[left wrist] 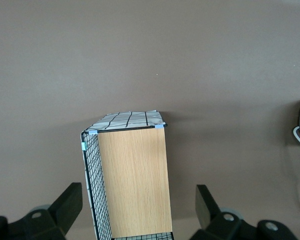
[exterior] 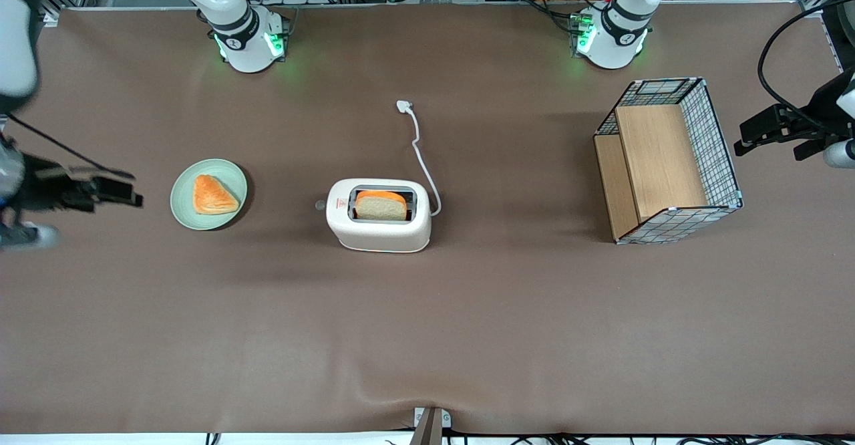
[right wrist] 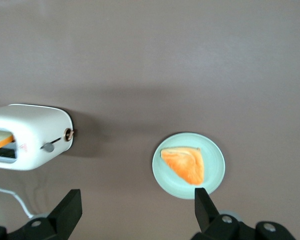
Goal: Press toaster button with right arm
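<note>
1. Hovering over the tabletop (exterior: 427, 338) at the working arm's end, at mid-height of the front view's frame, the tool (exterior: 123, 191) of the right arm (exterior: 17, 31) touches nothing and sits well apart from the toaster.
2. In the right wrist view the tool (right wrist: 137, 197) has its two black fingers (right wrist: 67, 207) spread wide, with nothing between them.
3. The toaster (exterior: 379, 231) stands upright near the centre of the front view, its wide slot facing up.
4. A slice of bread (exterior: 381, 206) with an orange crust stands in the slot.
5. The toaster button (right wrist: 48, 147) is a small grey knob on the toaster's (right wrist: 32, 135) end face, the one turned toward the working arm's end; a small round dial (right wrist: 68, 134) sits just beside it.
6. A pale green plate (exterior: 184, 198) lies on the tabletop between the tool and the toaster, carrying a triangular orange piece of toast (exterior: 214, 194).
7. A thin white cord (exterior: 422, 158) runs from the toaster toward the upper part of the frame and ends in a plug (exterior: 404, 105) lying loose on the tabletop.
8. A wire basket (exterior: 718, 144) with wooden panels lies on its side toward the parked arm's end.
</note>
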### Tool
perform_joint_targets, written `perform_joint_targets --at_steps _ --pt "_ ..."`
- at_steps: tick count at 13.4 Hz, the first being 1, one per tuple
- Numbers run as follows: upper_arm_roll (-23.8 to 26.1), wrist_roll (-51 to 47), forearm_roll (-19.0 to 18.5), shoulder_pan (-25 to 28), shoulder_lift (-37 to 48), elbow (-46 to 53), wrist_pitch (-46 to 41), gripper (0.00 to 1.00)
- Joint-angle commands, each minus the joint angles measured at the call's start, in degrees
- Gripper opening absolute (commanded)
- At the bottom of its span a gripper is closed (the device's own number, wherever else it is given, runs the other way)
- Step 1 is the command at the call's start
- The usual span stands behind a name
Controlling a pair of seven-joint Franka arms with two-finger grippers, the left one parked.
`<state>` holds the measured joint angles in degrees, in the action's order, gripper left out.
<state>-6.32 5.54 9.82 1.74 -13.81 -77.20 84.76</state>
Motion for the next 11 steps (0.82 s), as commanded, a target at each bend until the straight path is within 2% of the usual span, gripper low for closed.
perform_joint_targets --at_steps 1,5,7,9,11 --pt "1.4 -1.7 -2.8 -2.3 6.2 -1.8 -3.9 1.0" --pt "1.7 -1.6 -5.9 -3.1 14.9 -10.2 -3.9 1.0" --pt "2.3 -1.4 -6.8 -3.1 15.0 -10.2 -4.1 1.0" --pt "6.2 -2.0 -10.9 -4.5 15.1 -10.0 -4.0 1.0" --pt "6.5 -2.0 -10.9 -4.7 15.7 -10.2 -4.4 1.0"
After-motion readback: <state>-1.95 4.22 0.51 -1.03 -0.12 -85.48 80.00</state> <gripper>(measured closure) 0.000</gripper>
